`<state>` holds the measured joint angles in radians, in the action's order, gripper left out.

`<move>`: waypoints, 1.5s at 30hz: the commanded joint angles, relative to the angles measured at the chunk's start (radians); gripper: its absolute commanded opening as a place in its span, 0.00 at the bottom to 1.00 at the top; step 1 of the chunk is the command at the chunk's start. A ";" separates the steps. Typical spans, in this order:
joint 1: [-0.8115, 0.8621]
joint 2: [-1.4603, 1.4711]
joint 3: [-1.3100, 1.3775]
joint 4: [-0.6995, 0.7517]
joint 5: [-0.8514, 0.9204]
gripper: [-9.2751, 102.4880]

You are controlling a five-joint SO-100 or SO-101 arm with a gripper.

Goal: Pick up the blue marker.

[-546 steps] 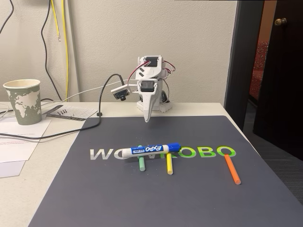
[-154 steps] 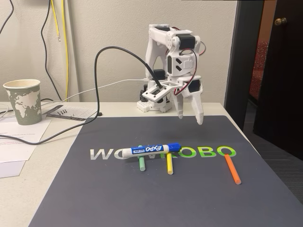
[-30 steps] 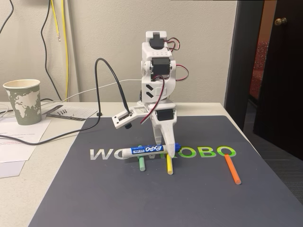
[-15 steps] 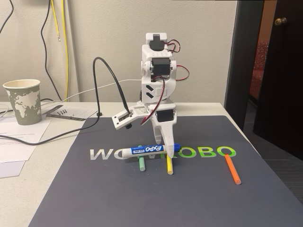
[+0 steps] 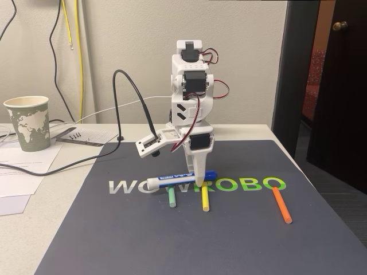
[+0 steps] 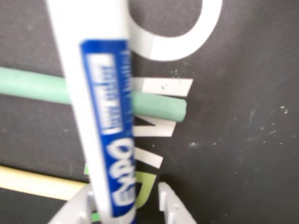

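One blue marker (image 5: 179,178) in the clamped pincer (image 5: 200,182), above three thin sticks (image 5: 281,205).

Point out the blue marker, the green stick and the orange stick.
blue marker (image 5: 172,180): fixed view, on its white barrel.
green stick (image 6: 32,85): wrist view, on the length left of the marker.
orange stick (image 5: 281,205): fixed view, at mid-length.

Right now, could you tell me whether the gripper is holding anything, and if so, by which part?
The gripper is closed around the blue marker, on its barrel toward the blue-capped end. The marker still appears to rest across the green stick.
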<state>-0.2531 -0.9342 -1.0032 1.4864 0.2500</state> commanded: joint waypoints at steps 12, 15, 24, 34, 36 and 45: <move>-0.008 -0.031 0.040 0.003 0.006 0.17; -0.011 -0.035 0.040 0.000 0.000 0.14; -0.017 -0.043 0.041 0.000 -0.008 0.08; -0.015 -0.055 0.041 -0.014 -0.026 0.08; -0.015 -0.072 0.041 -0.023 -0.038 0.08; 0.000 -0.064 0.336 0.118 -0.127 0.08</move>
<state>-0.2592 -0.9695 -0.9173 1.4910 0.1503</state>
